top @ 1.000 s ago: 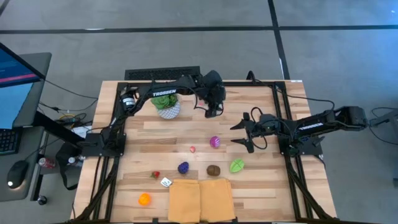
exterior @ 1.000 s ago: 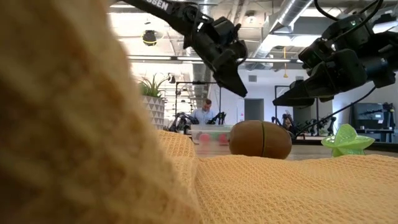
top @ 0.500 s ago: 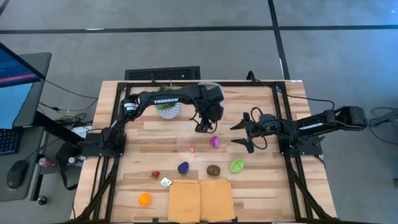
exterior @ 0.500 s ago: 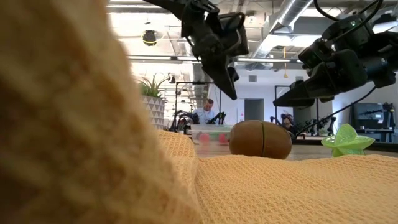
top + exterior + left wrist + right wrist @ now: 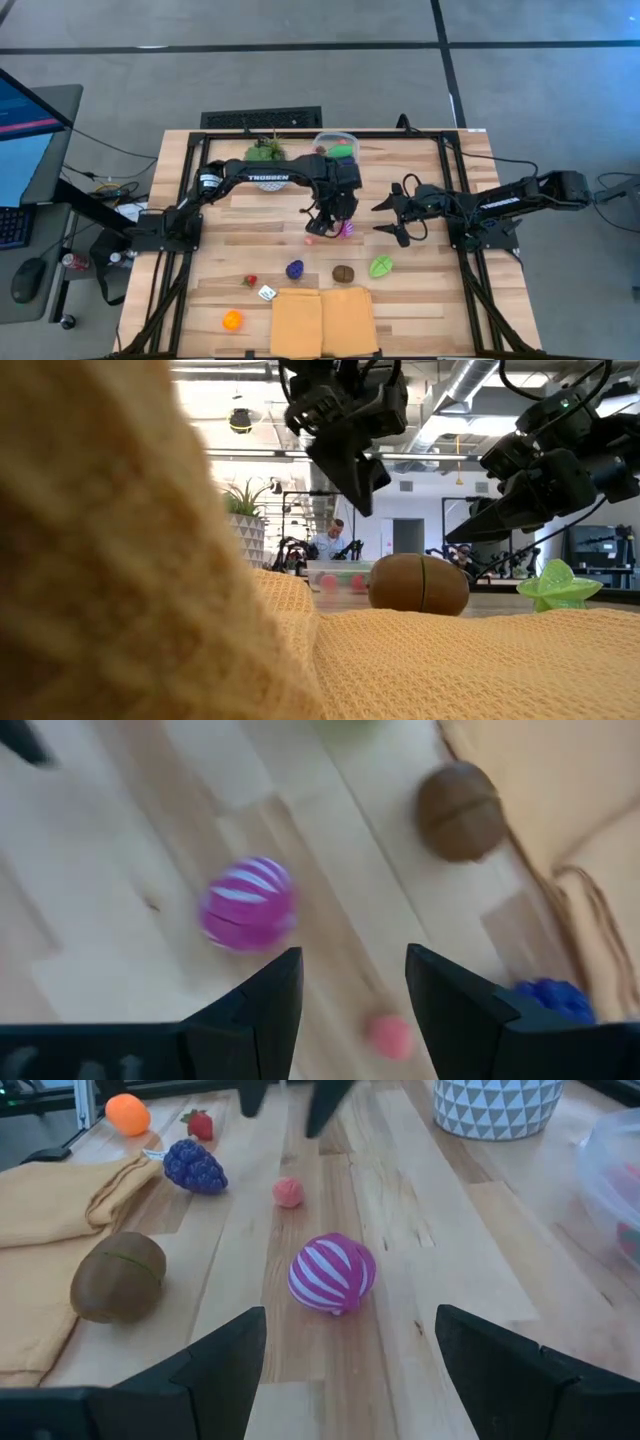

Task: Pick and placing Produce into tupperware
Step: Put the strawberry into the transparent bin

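The produce lies scattered on the wooden table: a purple striped ball (image 5: 346,229) (image 5: 247,904) (image 5: 332,1272), a small pink piece (image 5: 310,239) (image 5: 388,1035), a blue grape bunch (image 5: 294,269), a brown kiwi (image 5: 343,273) (image 5: 418,583), a green piece (image 5: 381,266), a strawberry (image 5: 250,281) and an orange (image 5: 232,320). The clear tupperware (image 5: 337,147) stands at the far edge with green and pink pieces inside. My left gripper (image 5: 322,222) (image 5: 352,1005) is open and hovers above the pink piece, beside the striped ball. My right gripper (image 5: 386,215) (image 5: 350,1380) is open and waits right of the ball.
A folded yellow cloth (image 5: 323,320) lies at the near edge, with the kiwi at its far border. A leafy plant in a white patterned pot (image 5: 263,153) (image 5: 497,1095) stands left of the tupperware, partly under my left arm. A small white object (image 5: 267,293) lies near the strawberry.
My left gripper has swung from beside the tupperware at the far edge toward the near edge and come down over the pink piece and the striped ball. With the arm gone from above it, the tupperware now shows in the high view. The produce has stayed in place.
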